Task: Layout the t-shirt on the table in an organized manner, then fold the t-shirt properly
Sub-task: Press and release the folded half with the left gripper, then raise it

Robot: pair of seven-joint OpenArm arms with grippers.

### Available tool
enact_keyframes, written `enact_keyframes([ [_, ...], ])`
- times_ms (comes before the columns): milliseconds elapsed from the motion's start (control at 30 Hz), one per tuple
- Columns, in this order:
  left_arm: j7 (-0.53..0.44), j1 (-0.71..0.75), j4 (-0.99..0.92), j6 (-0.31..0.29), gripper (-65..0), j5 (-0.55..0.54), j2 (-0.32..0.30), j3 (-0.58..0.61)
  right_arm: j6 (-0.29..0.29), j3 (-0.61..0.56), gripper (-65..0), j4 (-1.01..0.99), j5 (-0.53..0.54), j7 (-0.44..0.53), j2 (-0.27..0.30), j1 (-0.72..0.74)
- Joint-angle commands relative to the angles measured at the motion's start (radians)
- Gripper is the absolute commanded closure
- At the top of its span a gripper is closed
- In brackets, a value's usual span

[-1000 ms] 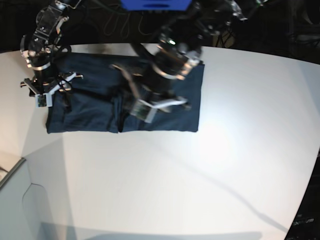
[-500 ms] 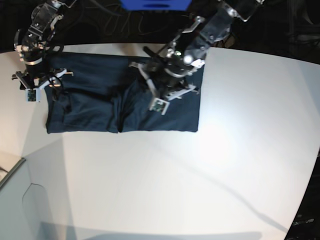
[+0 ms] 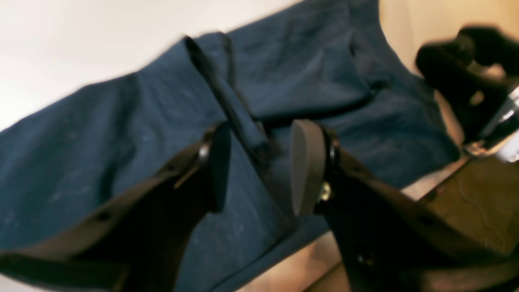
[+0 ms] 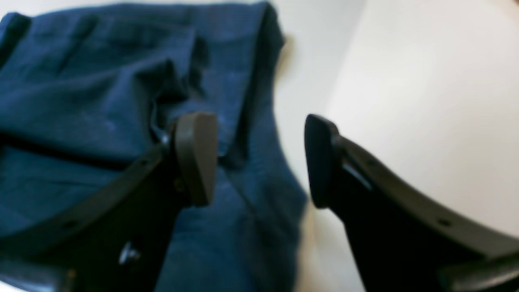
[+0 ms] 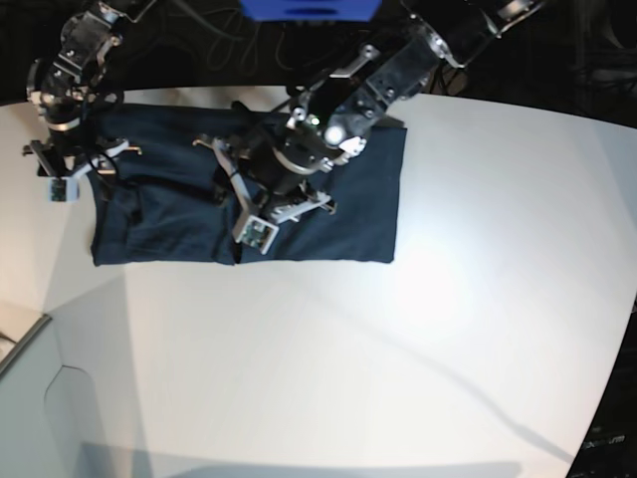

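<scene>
1. t-shirt lies folded into a wide rectangle at the far-left part of the table.
2. left gripper over the shirt middle, jaws apart, straddling a raised fold ridge, nothing clamped.
3. right gripper at the shirt's edge, jaws wide, empty.
4. Since the earlier frames: left arm moved further over the shirt; right arm shifted outward.

Blurred close view, right gripper with two dark curved fingers spread apart and nothing between them, crumpled dark navy-blue cloth t-shirt lying under the left finger, its folded edge running between the fingers, smooth white tabletop beneath the right finger
</scene>
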Motion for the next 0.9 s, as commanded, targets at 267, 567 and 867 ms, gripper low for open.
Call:
enact_keyframes([
  [267, -0.013, 0.147, 0.203, 0.004, -24.2, 0.000, -0.255, -0.220, 0.004, 0.001, -35.6, -0.147, 0.014, 0.026, 0.089, 0.064],
  [567, -0.013, 0.298, 0.211, 0.001, -24.2, 0.000, -0.272, -0.608, 0.004, -0.004, -38.8, -0.234, 0.014, 0.026, 0.117, 0.109],
  [867, -0.013, 0.265, 0.042, 0.001, -24.2, 0.003, -0.201, -0.612, 0.004, -0.005, -37.3, -0.242, 0.014, 0.026, 0.117, 0.099],
])
